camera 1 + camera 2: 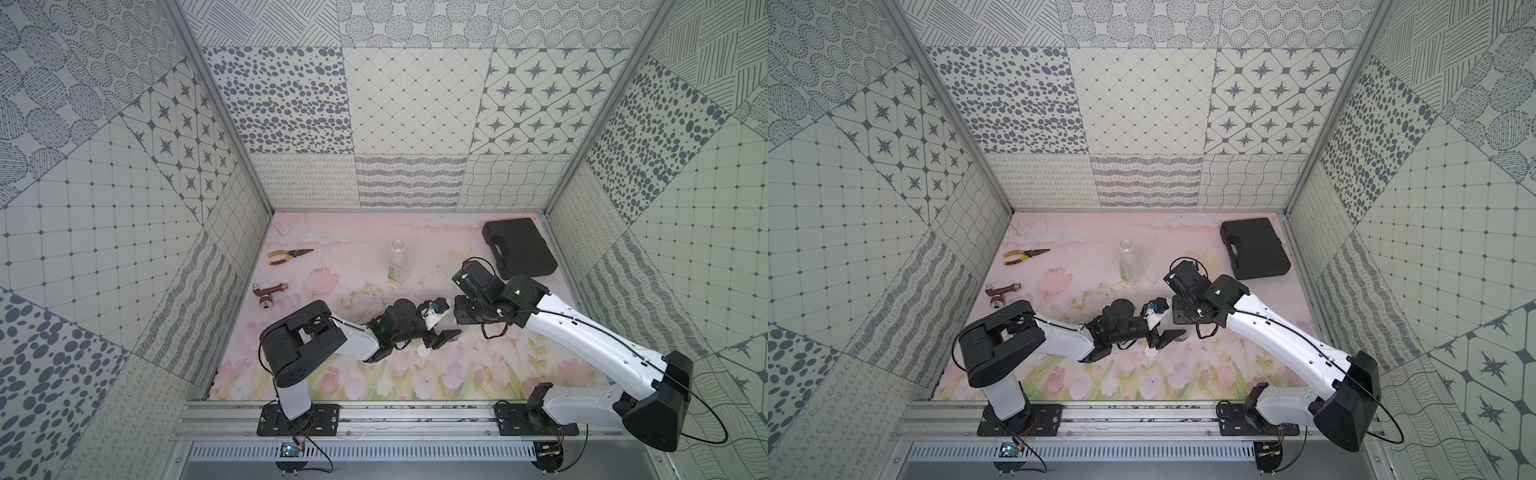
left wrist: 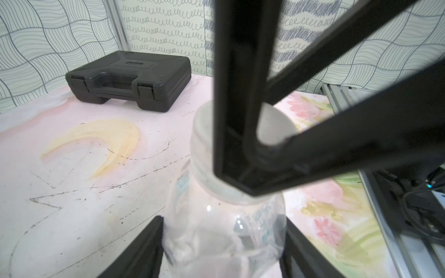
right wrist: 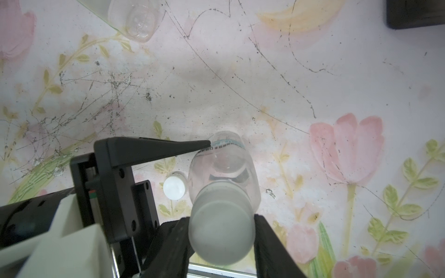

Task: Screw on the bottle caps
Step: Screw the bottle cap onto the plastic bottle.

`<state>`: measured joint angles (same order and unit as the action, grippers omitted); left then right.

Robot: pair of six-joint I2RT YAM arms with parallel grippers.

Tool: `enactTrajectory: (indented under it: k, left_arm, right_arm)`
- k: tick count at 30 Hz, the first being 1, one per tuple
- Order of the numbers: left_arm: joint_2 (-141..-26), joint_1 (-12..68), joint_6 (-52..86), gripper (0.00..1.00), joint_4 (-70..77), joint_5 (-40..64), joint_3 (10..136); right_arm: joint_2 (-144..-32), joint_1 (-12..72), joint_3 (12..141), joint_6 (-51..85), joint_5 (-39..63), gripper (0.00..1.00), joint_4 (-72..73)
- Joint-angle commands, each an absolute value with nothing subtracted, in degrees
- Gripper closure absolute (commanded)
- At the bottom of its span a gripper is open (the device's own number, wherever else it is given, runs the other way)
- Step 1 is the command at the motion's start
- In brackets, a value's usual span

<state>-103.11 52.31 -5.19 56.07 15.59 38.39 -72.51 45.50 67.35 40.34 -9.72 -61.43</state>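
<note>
The shorter bottle [image 2: 224, 240], clear with a blue-white label, stands upright on the mat. My left gripper [image 2: 223, 219] is open around its body, one finger at each side. From above, my right gripper [image 3: 221, 217] is shut on a white cap [image 3: 221, 235] that sits on this bottle's neck. In the left wrist view that cap [image 2: 274, 125] shows between the right fingers [image 2: 238, 96]. A second cap [image 1: 424, 351] lies loose on the mat just in front of the bottle. The taller bottle [image 1: 397, 259] with a green label stands uncapped further back.
A black plastic case [image 1: 519, 247] lies at the back right. Yellow-handled pliers [image 1: 289, 255] and a red-brown tool [image 1: 268, 293] lie at the left. Patterned walls close in three sides. An aluminium rail [image 1: 415, 415] runs along the front.
</note>
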Motion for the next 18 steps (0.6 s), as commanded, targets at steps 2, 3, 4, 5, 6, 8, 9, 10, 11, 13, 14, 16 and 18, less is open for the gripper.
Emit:
enactTrajectory:
  k: [2, 3, 4, 5, 6, 8, 9, 10, 11, 13, 14, 16, 18]
  left_arm:
    - [-104.11, 49.71, -0.93, 0.16, 58.56, 20.0, 37.7]
    - [-104.21, 49.47, -1.01, 0.15, 58.47, 20.72, 37.63]
    - [-104.36, 49.4, -1.09, 0.13, 58.35, 21.05, 37.62]
    - [-104.49, 49.41, -1.28, 0.12, 58.14, 21.68, 37.73]
    - [-104.62, 49.41, -1.27, 0.11, 57.84, 22.23, 37.94]
    - [-104.97, 49.4, -1.32, 0.11, 56.81, 23.11, 38.65]
    - [-105.13, 49.42, -1.38, 0.1, 56.63, 23.27, 38.89]
    - [-105.36, 49.41, -1.47, 0.1, 56.67, 23.18, 39.05]
    - [-105.49, 49.45, -1.53, 0.1, 56.62, 23.19, 39.15]
    - [-105.82, 49.4, -1.77, 0.09, 55.83, 23.58, 39.71]
    - [-105.94, 49.42, -1.83, 0.09, 55.47, 23.91, 40.12]
    - [-106.16, 49.54, -1.89, 0.08, 55.33, 24.29, 40.38]
    - [-106.32, 49.48, -1.91, 0.09, 54.65, 24.91, 40.72]
  right_arm:
    - [-70.54, 43.13, 67.87, 38.88, -5.61, 0.74, -60.69]
    - [-70.23, 42.47, 67.68, 38.23, -4.88, 0.74, -60.73]
    - [-69.96, 41.78, 67.46, 37.89, -4.31, 0.74, -60.73]
    - [-69.7, 41.3, 67.23, 37.65, -3.69, 0.74, -60.73]
    - [-69.55, 40.89, 67.09, 37.48, -3.09, 0.74, -60.73]
    - [-69.57, 40.41, 67.25, 37.26, -2.16, 0.74, -60.73]
    - [-69.67, 40.24, 67.48, 37.02, -1.62, 0.74, -60.73]
    - [-69.88, 39.99, 67.81, 36.67, -0.78, 0.74, -60.66]
    - [-70.06, 39.84, 68.08, 36.35, 0.01, 0.74, -60.65]
    - [-70.48, 39.44, 68.64, 35.36, 1.96, 0.74, -60.63]
    - [-70.64, 39.32, 68.91, 34.94, 2.69, 0.74, -60.64]
    - [-70.68, 39.08, 69.23, 34.62, 3.82, 0.74, -60.73]
    - [-70.38, 38.67, 69.21, 34.8, 4.28, 0.74, -60.73]
